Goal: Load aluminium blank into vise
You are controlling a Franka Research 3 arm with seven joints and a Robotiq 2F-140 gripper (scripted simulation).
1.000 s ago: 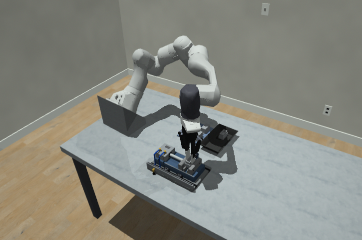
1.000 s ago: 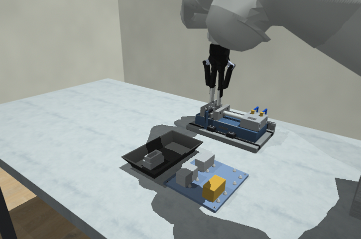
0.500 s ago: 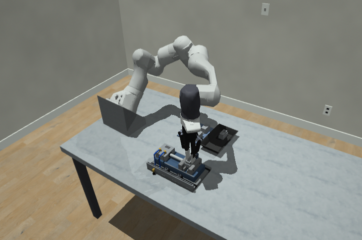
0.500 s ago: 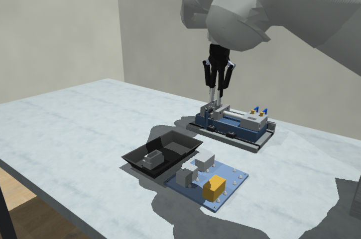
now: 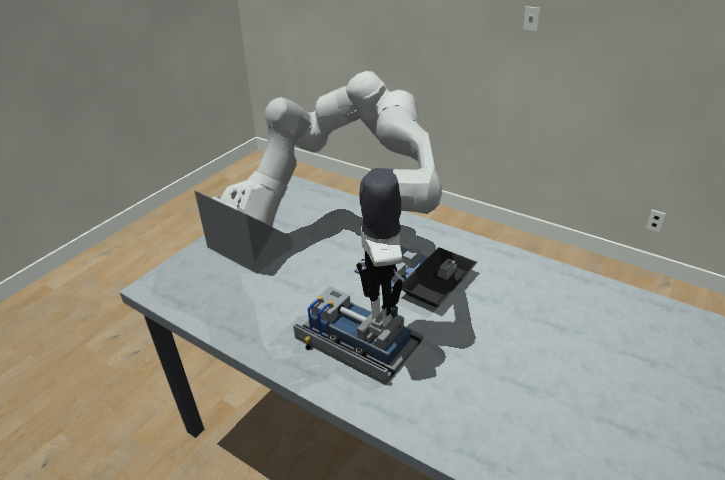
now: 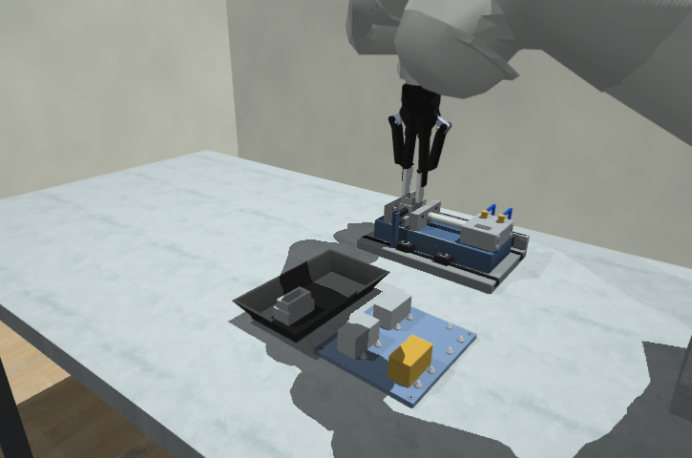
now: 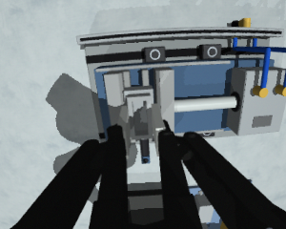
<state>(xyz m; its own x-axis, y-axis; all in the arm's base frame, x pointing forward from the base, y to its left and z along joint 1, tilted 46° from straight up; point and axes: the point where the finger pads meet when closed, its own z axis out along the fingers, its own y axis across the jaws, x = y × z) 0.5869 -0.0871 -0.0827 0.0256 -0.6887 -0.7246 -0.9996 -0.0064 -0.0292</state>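
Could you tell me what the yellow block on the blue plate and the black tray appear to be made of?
The yellow rectangular block looks like brass: even golden-yellow faces, matte. The black open tray could be plastic or coated metal: dark walls with a soft sheen on the inner wall. Neither look settles it.

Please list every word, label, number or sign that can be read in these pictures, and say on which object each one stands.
No readable text in any view.
A small dark plate on the vise cylinder block: blank or too blurred to read.
Blanks, infeed plate and outfeed tray: no markings visible.
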